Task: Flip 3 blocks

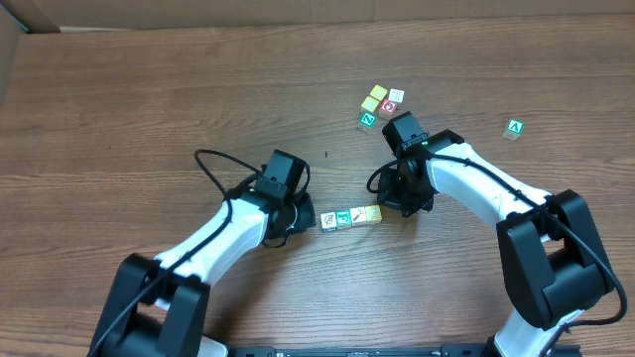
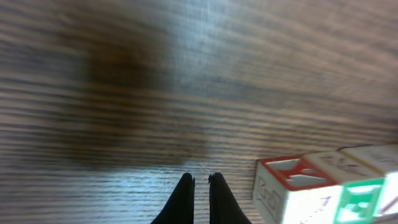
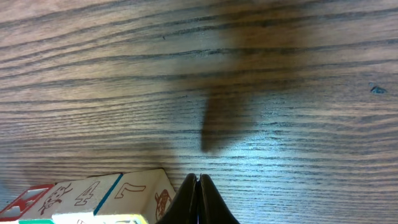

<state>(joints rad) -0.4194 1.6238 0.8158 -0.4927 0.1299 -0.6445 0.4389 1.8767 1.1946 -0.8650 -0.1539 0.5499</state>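
1. Wood-grain table [image 1: 149,89]. Four blocks [image 1: 349,217] lie in a short row, touching side to side, at mid-table between my two grippers. The end by the left gripper is white, the middle two are teal-green and white, and the end by the right gripper is pale yellow.
2. Writing: the right wrist view shows "4" and "7" on the blocks' faces. In the left wrist view I see a red-framed face, with lettering too blurred to read. The lone cube [image 1: 514,128] carries a white "A" on green.
3. Room: open wood lies beyond and to the left of the row. The cube cluster [image 1: 381,104] sits near, just beyond the right gripper. The lone cube is well apart, to the right.
4. Left gripper [image 1: 301,212]: the arm reaches in from the near edge, tips low, just beside the white end. The fingers are closed and hold nothing.
5. Right gripper [image 1: 405,201]: the arm is bent inward, tips low by the yellow end. The fingers are pressed together and hold nothing.
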